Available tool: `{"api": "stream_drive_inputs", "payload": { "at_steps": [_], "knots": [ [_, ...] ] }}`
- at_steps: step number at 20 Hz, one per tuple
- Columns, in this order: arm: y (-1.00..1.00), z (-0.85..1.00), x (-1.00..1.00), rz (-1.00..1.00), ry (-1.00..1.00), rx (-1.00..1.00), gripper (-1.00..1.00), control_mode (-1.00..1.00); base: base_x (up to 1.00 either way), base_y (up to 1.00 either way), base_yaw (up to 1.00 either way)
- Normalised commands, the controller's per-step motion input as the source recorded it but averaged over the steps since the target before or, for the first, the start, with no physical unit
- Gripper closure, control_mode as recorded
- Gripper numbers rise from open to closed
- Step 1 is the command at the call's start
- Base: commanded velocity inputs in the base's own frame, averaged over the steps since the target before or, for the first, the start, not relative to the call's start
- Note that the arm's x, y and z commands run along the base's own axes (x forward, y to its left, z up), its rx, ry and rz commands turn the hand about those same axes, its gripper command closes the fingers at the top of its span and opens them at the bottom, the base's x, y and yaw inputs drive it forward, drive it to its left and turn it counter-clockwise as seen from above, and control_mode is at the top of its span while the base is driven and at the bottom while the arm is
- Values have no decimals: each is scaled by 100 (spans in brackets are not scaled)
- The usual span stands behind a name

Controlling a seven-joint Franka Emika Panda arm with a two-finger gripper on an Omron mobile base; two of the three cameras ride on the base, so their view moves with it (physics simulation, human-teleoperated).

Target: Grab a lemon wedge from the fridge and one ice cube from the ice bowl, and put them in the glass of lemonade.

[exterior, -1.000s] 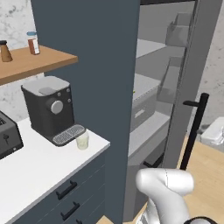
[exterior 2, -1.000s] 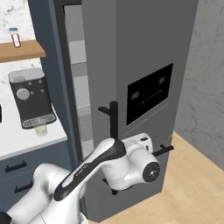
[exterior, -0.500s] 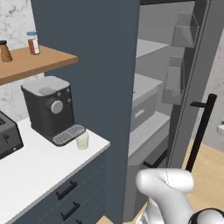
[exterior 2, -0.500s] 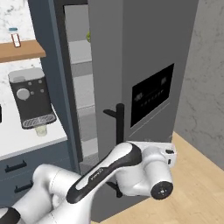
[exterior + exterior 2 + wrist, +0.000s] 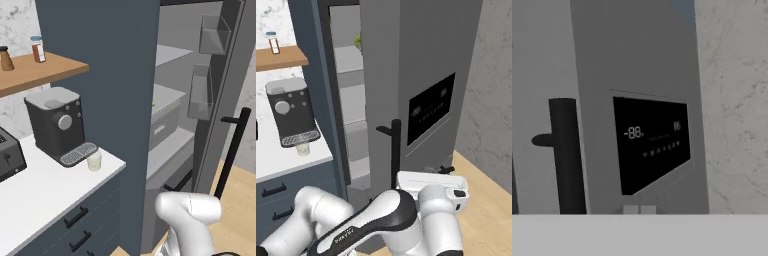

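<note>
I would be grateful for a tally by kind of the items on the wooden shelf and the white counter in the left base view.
Small jars on the brown wooden shelf: 2 (brown, red-labelled)
Grey-black coffee machine: 1
Dark toaster: 1
Small clear glass of pale lemonade: 1
Total: 5

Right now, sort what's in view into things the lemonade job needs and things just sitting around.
Needed for the job:
- tall grey fridge with its door partly open
- small clear glass of pale yellow lemonade

Just sitting around:
- dark grey coffee machine
- wooden wall shelf
- blue-capped jar with red band
- brown bottle
- black toaster
</note>
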Motion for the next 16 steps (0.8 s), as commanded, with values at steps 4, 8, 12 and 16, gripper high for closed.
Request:
{"api": "stream_drive_inputs", "payload": {
  "at_steps": [4, 8, 12, 16],
  "knots": [
    [20, 100, -75, 2, 11, 0, 100, -100, 0, 0, 0],
    [80, 83, -29, 0, 20, -11, 100, -100, 0, 0, 0],
    [100, 77, -5, 0, 28, -29, 100, -100, 0, 0, 0],
    [100, 82, -19, 0, 30, -30, 100, -100, 0, 0, 0]
  ]
}}
